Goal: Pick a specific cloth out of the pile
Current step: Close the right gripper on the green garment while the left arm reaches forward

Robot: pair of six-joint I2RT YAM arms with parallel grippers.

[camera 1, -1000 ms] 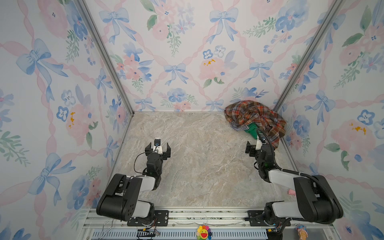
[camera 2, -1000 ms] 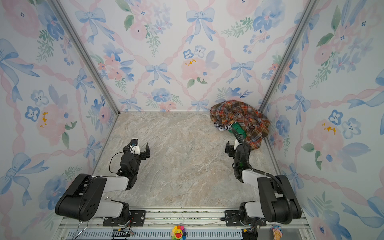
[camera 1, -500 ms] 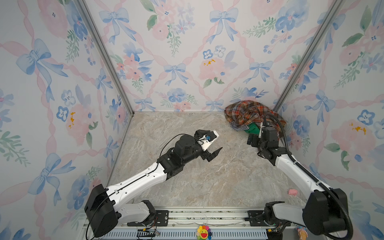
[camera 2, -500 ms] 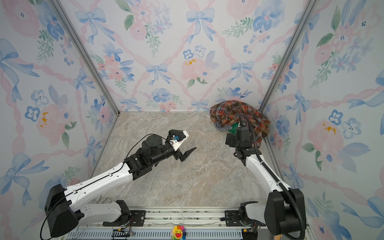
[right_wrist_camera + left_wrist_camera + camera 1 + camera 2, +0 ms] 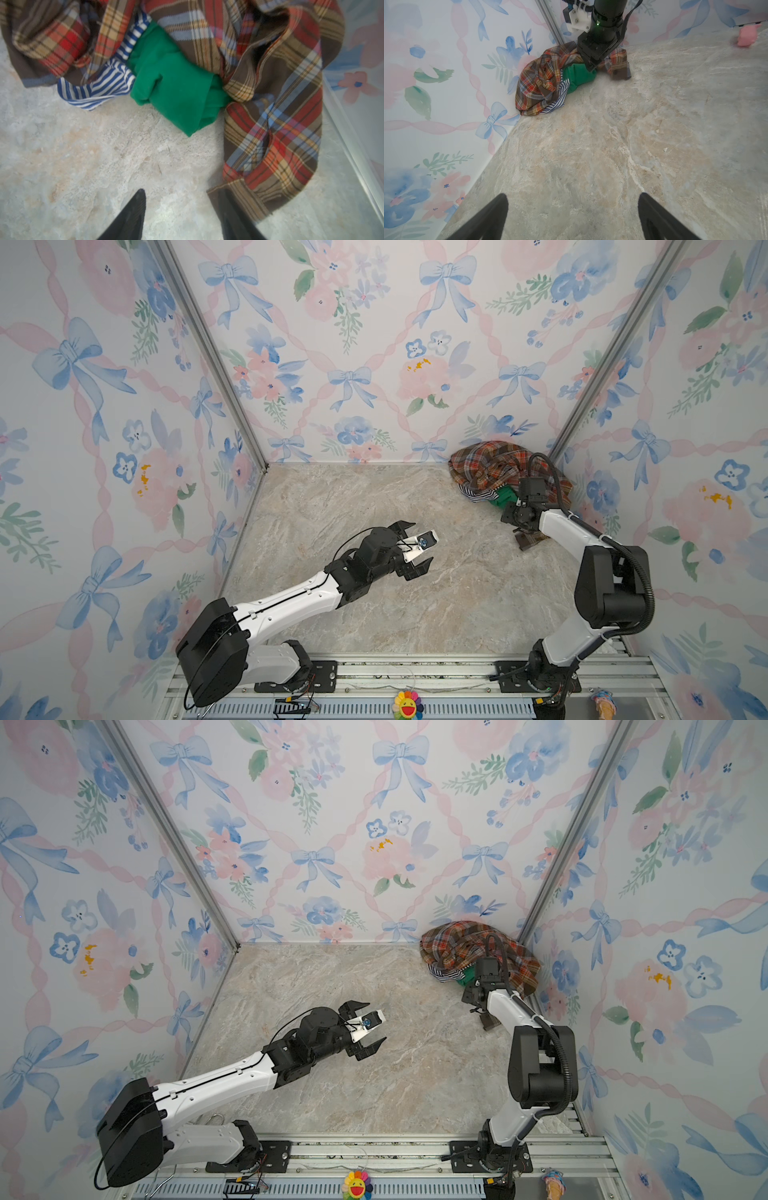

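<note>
Cloth in pile, right end effector half-open, left end effector wide-open, both empty

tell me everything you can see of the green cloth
The green cloth is plain bright green, soft-looking fabric without pattern, bunched into a folded wad. It lies on the marble-look table, tucked under the plaid shirt and beside the striped cloth, touching both. Its far end is hidden under the shirt. The right claw hovers near it, jaws apart, not gripping it.
</note>
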